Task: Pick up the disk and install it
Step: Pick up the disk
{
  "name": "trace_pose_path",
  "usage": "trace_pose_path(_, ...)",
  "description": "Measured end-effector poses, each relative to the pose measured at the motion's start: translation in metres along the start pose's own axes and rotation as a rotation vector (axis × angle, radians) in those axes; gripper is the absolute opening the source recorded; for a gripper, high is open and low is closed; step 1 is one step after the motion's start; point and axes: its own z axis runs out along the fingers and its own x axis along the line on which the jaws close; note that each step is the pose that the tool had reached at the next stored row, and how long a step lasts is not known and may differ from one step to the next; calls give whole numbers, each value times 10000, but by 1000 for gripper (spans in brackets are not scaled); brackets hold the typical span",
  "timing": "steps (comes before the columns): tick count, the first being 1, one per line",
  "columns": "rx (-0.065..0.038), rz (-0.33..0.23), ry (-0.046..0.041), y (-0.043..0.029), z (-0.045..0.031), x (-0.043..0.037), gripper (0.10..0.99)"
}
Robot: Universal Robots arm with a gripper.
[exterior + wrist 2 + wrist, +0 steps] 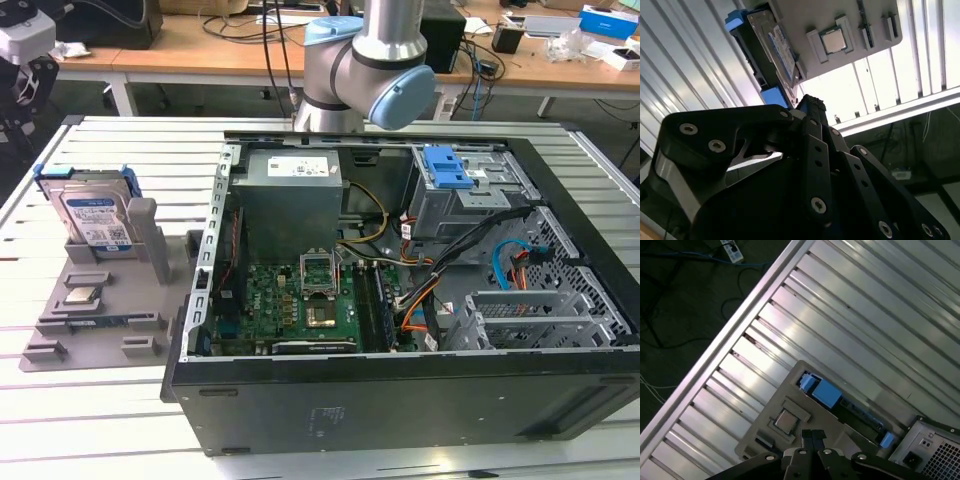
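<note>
The disk (95, 215) is a silver hard drive with a white-and-blue label and a blue carrier frame. It stands on edge in a grey holder (100, 310) on the table, at the exterior view's left. Both wrist views look down on the disk (775, 47) (827, 392) from well above. My gripper (812, 436) (810, 107) hangs high over the holder, apart from the disk. Its black fingertips are pressed together, shut on nothing. Black linkage at the exterior view's top left corner looks like the gripper (22, 95).
A small square processor chip (82, 295) (832, 41) (786, 421) lies in the holder near the disk. The open computer case (400, 390) sits at the exterior view's right, with a grey drive cage and blue latch (450, 170). The slatted metal table's edge (740, 325) drops to a floor with cables.
</note>
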Motion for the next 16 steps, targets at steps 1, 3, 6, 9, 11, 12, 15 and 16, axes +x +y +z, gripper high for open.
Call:
trace_pose_path(1,-4,-175,8,0,0,0,106)
trace_pose_path(3,-13,-538,24,0,0,0,106)
trace_pose_path(6,-25,-1094,48,0,0,-1,106)
trace_pose_path(9,-40,-1747,77,1,0,-1,106)
trace_pose_path(11,-52,-2264,100,1,0,-1,106)
trace_pose_path(12,-55,-2432,107,1,0,-1,106)
trace_pose_path(15,-70,-3062,134,1,0,-1,106)
trace_pose_path(16,-75,-3310,145,1,0,-1,106)
